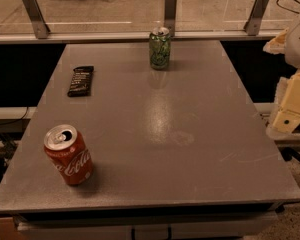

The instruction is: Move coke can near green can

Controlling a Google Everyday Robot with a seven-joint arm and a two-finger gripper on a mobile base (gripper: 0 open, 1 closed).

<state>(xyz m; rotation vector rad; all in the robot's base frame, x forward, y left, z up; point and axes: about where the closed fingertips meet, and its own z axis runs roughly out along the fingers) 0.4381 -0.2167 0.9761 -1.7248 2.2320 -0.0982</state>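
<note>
1. The grey table (190,134) fills most of the camera view. Its top carries three items.
2. The gripper (291,106) is part of the cream-coloured arm assembly at the right edge of the view. It is beside the table's right side and off the tabletop. The frame border cuts it off, but it is fully open. It holds nothing visible and touches neither can.
3. The coke can (68,154) stands upright near the front left corner of the table. Its silver top shows an opened mouth. It is well apart from the gripper, with the full width of the table between them.
4. The green can (160,48) stands upright at the centre of the far edge, well apart from the coke can.
5. A dark wrapped bar (81,81) lies flat on the left side of the table. Its label is unreadable.
</note>
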